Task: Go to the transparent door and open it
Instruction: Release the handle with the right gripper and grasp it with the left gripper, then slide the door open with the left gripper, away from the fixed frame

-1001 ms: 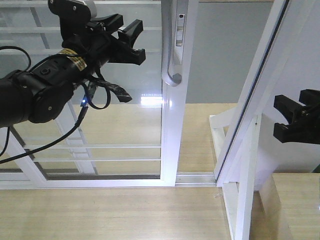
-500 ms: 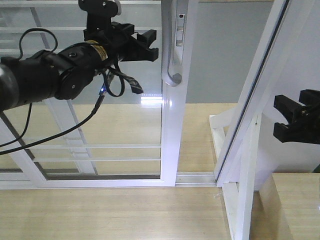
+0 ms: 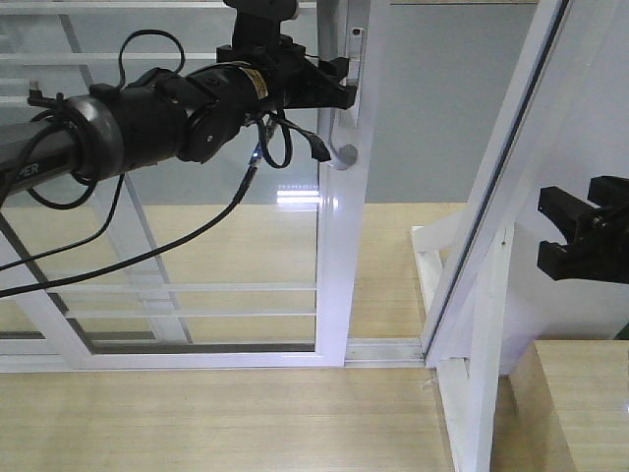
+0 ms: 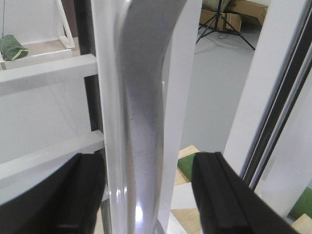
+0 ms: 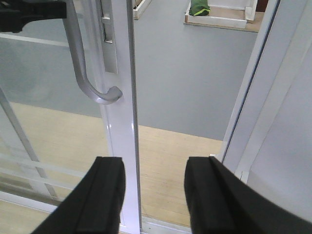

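The door [image 3: 340, 256] stands upright in its floor track [image 3: 385, 350]. Its handle [image 3: 337, 149] is on the right stile, near the top of the front view, a grey-silver bar that curves to a hook at its lower end. Thin white bars [image 3: 197, 289] cross the glass well below the handle and to its left.

The left gripper [image 3: 332, 85] sits at the handle's upper part, reaching in from the handle's left. Its jaws are apart. In the left wrist view one black finger [image 4: 80, 195] shows on each side of the handle, with a gap visible on the right side. Whether the left finger touches the stile cannot be told. A black cable [image 3: 201, 231] hangs from the arm, below and left of the handle.

The right gripper [image 3: 582, 236] is well to the right of the handle and lower, beyond the slanted post [image 3: 496, 187]. Its jaws are apart and grip nothing. In the right wrist view its fingers [image 5: 102, 195] frame the stile's lower part, with the handle's hook above and left of them.

A lock plate [image 5: 108, 41] lies on the stile just right of the handle. Between the stile and the post is an open gap showing grey floor [image 3: 432, 108]. Wood flooring [image 3: 197, 418] lies below the track.
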### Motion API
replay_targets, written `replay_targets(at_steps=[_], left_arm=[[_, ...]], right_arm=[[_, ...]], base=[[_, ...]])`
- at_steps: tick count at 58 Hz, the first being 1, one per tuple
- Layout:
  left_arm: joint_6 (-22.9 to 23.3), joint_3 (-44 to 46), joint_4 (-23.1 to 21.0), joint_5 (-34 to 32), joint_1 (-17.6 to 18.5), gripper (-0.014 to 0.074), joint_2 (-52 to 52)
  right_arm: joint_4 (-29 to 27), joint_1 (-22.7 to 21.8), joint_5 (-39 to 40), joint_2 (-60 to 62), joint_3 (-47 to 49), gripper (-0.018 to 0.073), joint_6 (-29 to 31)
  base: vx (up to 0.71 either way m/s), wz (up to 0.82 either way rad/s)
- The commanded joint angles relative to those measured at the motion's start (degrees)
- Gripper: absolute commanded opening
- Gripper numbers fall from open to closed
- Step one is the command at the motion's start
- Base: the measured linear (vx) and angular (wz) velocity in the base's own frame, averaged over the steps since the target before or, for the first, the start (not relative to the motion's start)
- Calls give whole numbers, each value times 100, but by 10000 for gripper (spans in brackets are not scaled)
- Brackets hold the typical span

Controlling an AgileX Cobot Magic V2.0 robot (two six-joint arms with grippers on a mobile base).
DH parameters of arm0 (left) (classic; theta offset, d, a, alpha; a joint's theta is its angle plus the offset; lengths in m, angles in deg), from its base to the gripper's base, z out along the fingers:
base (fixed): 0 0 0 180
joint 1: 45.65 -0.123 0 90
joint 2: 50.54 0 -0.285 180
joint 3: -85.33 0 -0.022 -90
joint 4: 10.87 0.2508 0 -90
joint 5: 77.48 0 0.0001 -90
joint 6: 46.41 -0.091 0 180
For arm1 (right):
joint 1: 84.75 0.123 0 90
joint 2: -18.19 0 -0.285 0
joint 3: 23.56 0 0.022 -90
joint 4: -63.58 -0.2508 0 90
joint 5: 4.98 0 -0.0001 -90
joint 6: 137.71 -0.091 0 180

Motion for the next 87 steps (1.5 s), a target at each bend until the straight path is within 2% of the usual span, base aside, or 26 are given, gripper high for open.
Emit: replay_targets(at_steps=[1,15,26,38,74,87], left_arm=[[52,382,-23,-495,2,517,-136],[34,1003,-23,-633,-27,507,313],[34,999,-23,-483,-160,470,242],[34,994,-23,-268,-354,468,59],[40,994,-14,1396,-1024,468,-611],[40,994,-8,1792,-1222,468,-855]], right_arm=[[12,-32,428,66,162,368,12],[12,-32,416,66,162,368,12],[12,-32,410,66,162,368,12],[12,-32,403,66,162,368,12],[12,-32,391,66,162,368,12],[12,-32,391,66,162,368,12]], base=[[0,0],[0,0],[0,0],[0,0],[0,0],[0,0]])
